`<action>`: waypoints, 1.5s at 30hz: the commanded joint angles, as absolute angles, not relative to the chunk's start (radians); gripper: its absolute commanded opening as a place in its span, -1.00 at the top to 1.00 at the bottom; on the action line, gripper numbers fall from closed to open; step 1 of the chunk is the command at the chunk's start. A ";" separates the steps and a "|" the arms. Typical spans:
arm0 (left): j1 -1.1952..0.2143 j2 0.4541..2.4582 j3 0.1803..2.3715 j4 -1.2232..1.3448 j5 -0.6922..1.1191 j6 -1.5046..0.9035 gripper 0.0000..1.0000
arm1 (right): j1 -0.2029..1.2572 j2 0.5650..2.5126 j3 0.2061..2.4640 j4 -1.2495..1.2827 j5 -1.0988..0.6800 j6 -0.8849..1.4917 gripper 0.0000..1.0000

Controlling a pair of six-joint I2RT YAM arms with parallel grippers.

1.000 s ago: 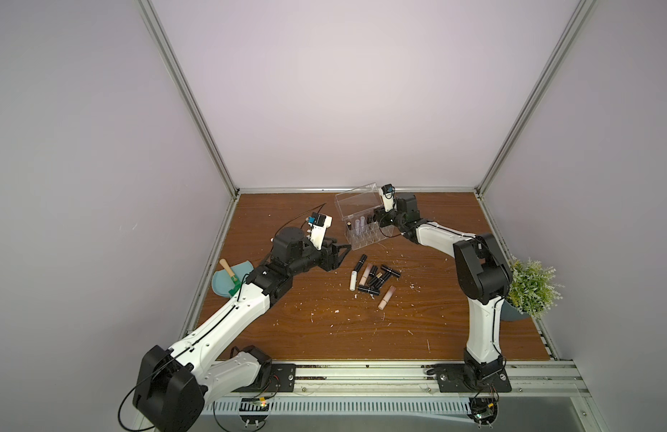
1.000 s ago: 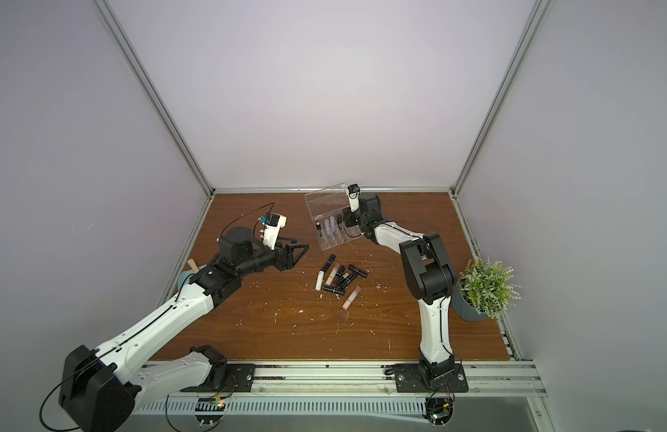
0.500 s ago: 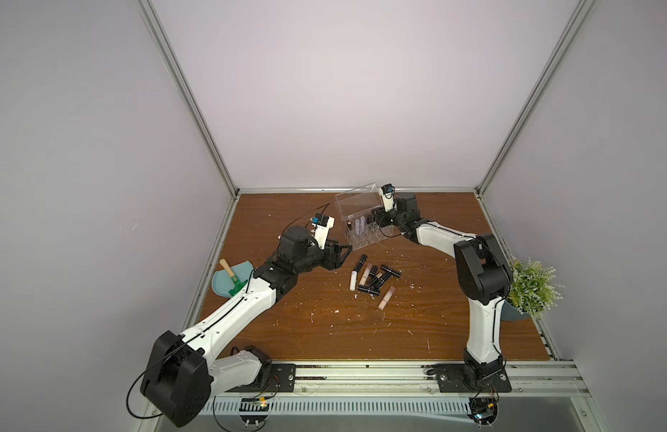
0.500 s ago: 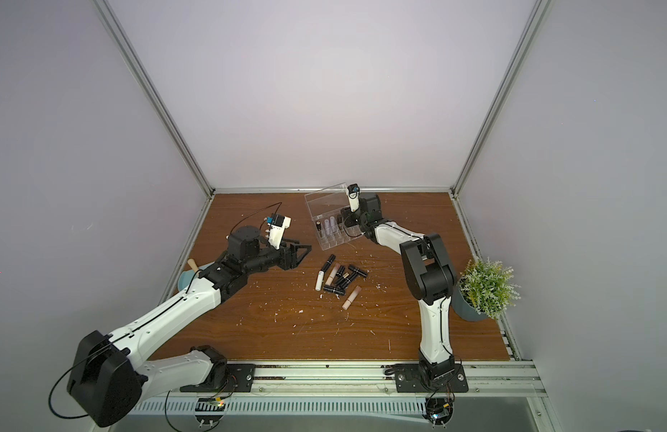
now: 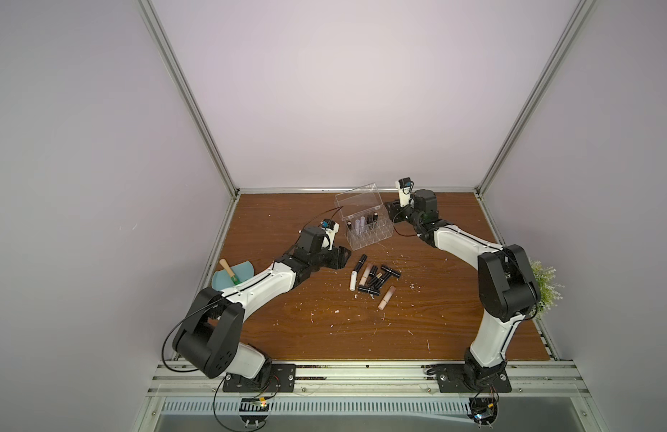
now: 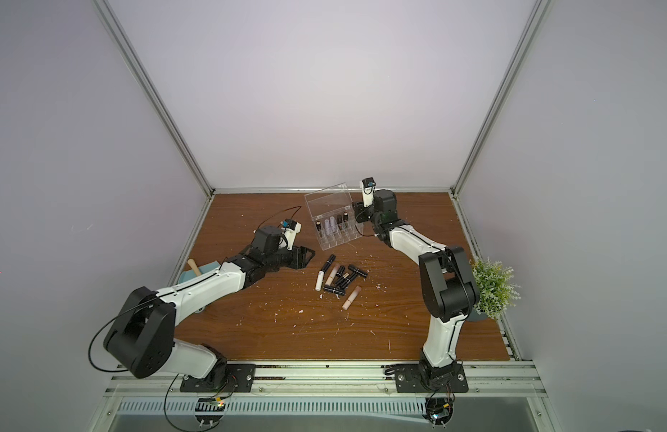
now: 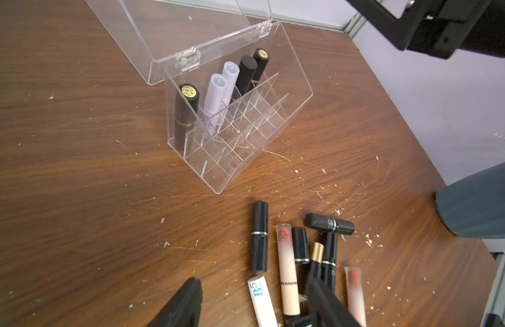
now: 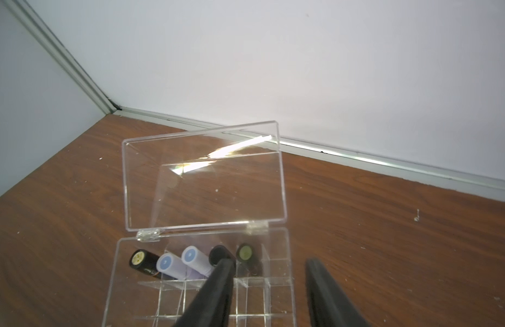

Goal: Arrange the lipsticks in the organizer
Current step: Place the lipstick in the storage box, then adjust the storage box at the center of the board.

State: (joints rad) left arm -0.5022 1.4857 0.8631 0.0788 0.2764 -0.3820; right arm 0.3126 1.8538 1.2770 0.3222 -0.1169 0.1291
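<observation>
Five lipsticks stand in organizer; white tube reads "B5"; left and right jaws apart.

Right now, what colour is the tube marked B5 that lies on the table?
White, with blue lettering. The B5 tube shows best in the left wrist view.

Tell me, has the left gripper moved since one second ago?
Yes. In both top views the left gripper has shifted a little toward the loose lipsticks, which stayed where they were.
</observation>
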 commanded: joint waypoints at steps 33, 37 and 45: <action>-0.479 1.784 1.120 0.075 0.159 -0.349 -0.27 | 0.251 1.963 1.308 0.173 -0.331 0.214 0.66; -0.476 1.784 1.118 0.073 0.153 -0.350 -0.27 | 0.262 1.965 1.308 0.154 -0.330 0.206 0.69; -0.464 1.796 1.124 0.074 0.154 -0.350 -0.27 | 0.273 1.924 1.255 0.148 -0.324 0.202 0.71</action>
